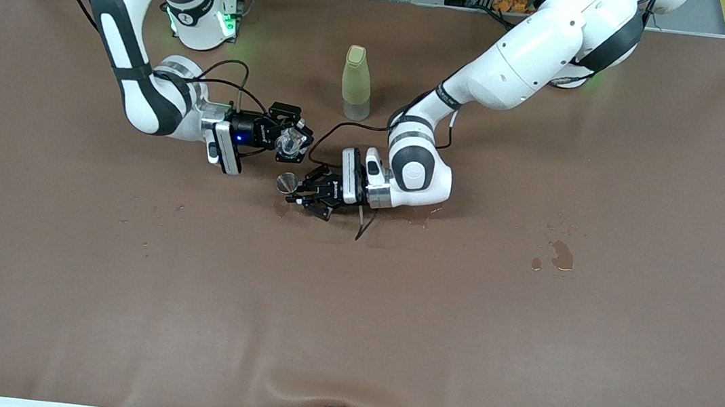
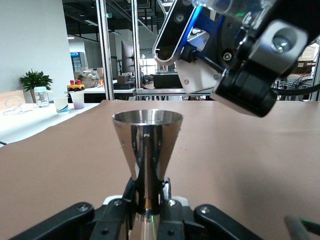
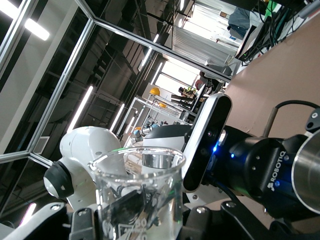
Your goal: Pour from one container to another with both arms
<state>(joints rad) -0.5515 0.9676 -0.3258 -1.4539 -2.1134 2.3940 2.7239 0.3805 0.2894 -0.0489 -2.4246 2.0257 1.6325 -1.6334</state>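
The tiny clear glass cup (image 1: 288, 147) is held tilted in my right gripper (image 1: 294, 133), which is shut on it, in the air just above and beside the stemmed cup. In the right wrist view the clear glass cup (image 3: 137, 185) fills the space between the right gripper (image 3: 142, 222) fingers. The grey stemmed cup (image 1: 286, 183) stands upright with my left gripper (image 1: 300, 191) shut on its stem, low over the table. In the left wrist view the shiny stemmed cup (image 2: 147, 142) rises from the left gripper (image 2: 148, 200), with the right arm's hand overhead.
A tall yellow-green bottle (image 1: 356, 83) stands farther from the front camera, between the two arms. Wet stains (image 1: 561, 255) mark the brown table toward the left arm's end, and a small one (image 1: 280, 208) lies under the stemmed cup. A dark strap (image 1: 364, 224) hangs below the left wrist.
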